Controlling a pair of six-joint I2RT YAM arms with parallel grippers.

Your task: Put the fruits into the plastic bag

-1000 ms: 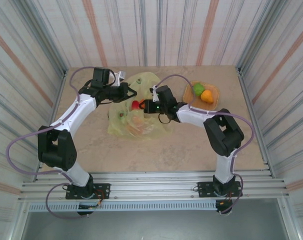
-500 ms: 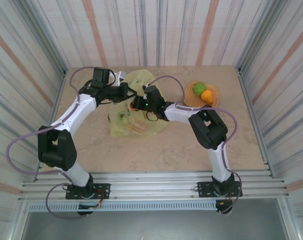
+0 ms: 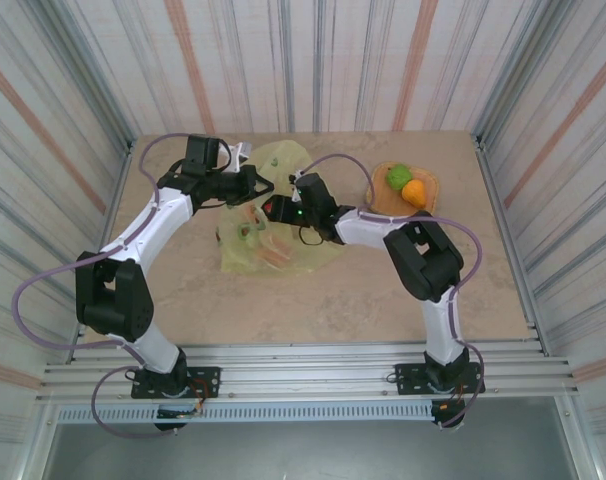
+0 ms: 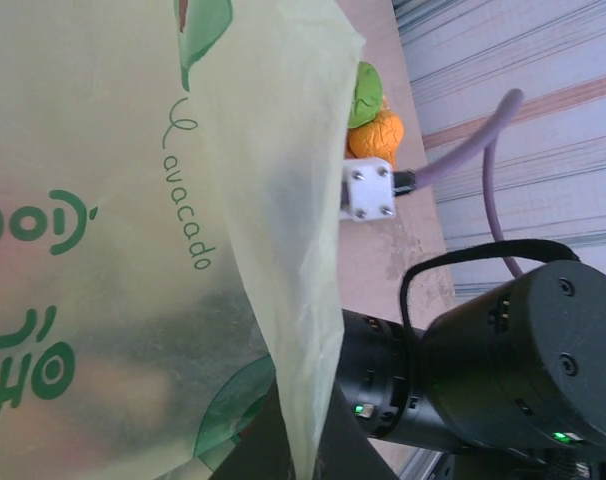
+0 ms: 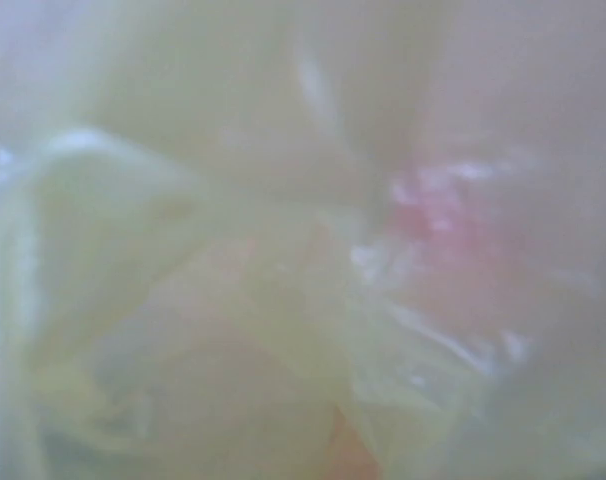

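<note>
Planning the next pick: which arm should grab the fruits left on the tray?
Right. The tray with the green fruit and orange fruit lies on its side; the left gripper seems busy holding the bag open.

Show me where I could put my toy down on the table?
The wide bare strip of table between the plastic bag and the arm bases. The back is crowded: left gripper, right gripper, bag and tray.
</note>
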